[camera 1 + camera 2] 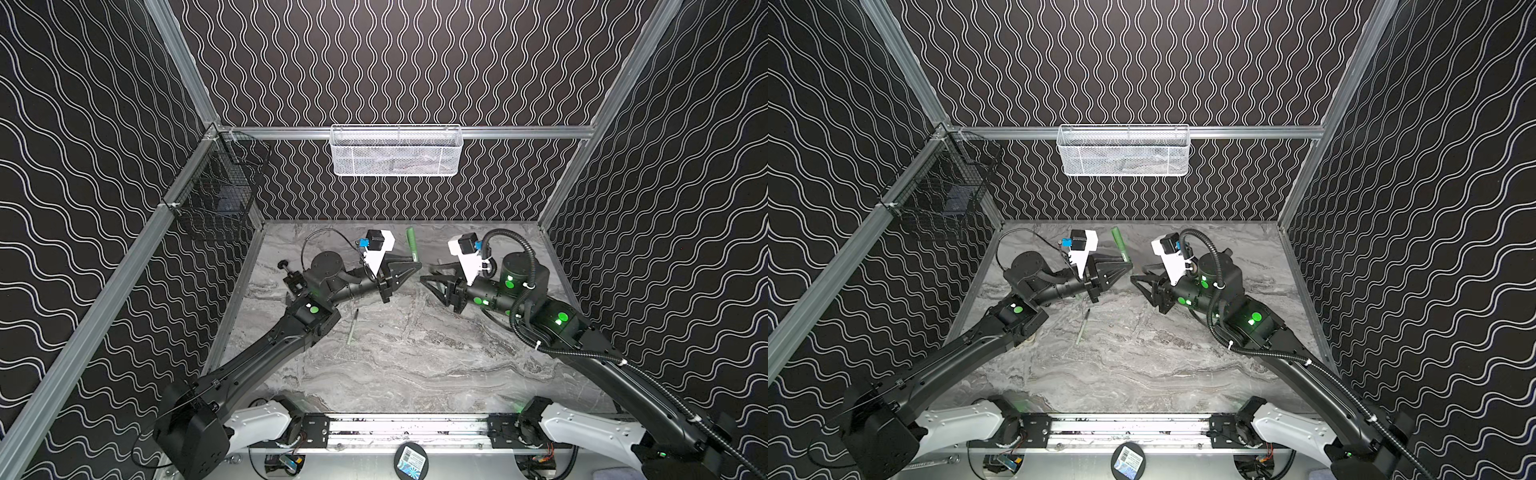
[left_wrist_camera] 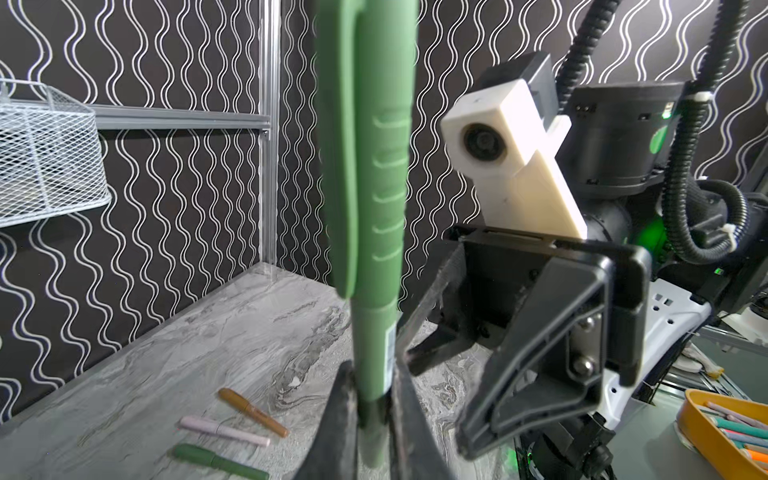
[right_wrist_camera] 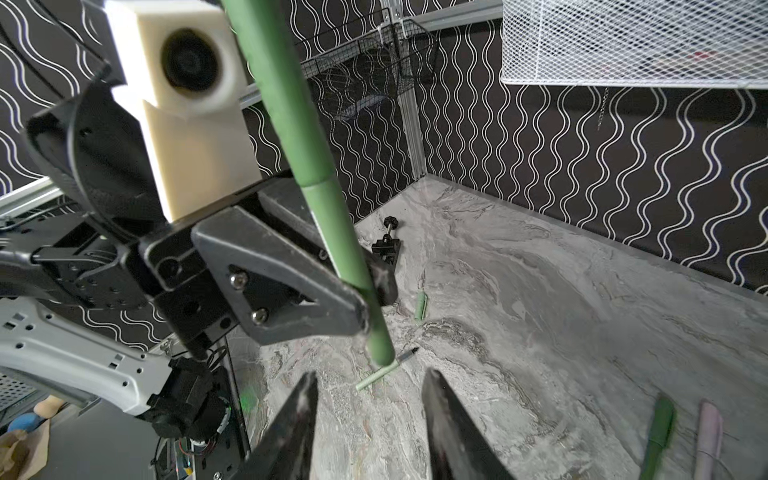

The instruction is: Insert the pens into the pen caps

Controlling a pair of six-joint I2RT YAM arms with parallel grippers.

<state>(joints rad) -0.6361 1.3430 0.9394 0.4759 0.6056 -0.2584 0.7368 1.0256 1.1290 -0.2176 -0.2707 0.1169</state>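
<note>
1. L gripper (image 1: 417, 263): clamped low on barrel of green pen (image 1: 411, 245). Pen stands near upright, cap (image 2: 365, 145) at the top end. Seam looks closed, so I judge this one done.
2. R gripper (image 3: 370, 395): jaws apart, nothing betw them. It sits just beside the held pen, facing L gripper, and no contact w/ the pen shows.
3. Capped & lying flat on table (image 1: 415, 365) near R gripper: gold pen (image 2: 253, 411), pink pen (image 2: 224, 431), dark-green pen (image 2: 220, 459). All hidden in both top views.
4. Not yet paired: pale-green pen (image 1: 352, 328), bare dark tip, flat on table; pale-green cap (image 3: 421, 306), also flat.
5. Key relation: pale-green pen lies toward near edge from L gripper, just beside L forearm, well apart from R gripper. Long axis runs roughly near-to-far, tip toward far wall. L arm is nearer.
6. Pale-green cap lies past the pen's tip, betw it & black clamp (image 3: 386, 249); L arm hides it in both top views.
7. Judgement: L is full, so it prob. must set green pen down first; else R has to reach across the middle.
</note>
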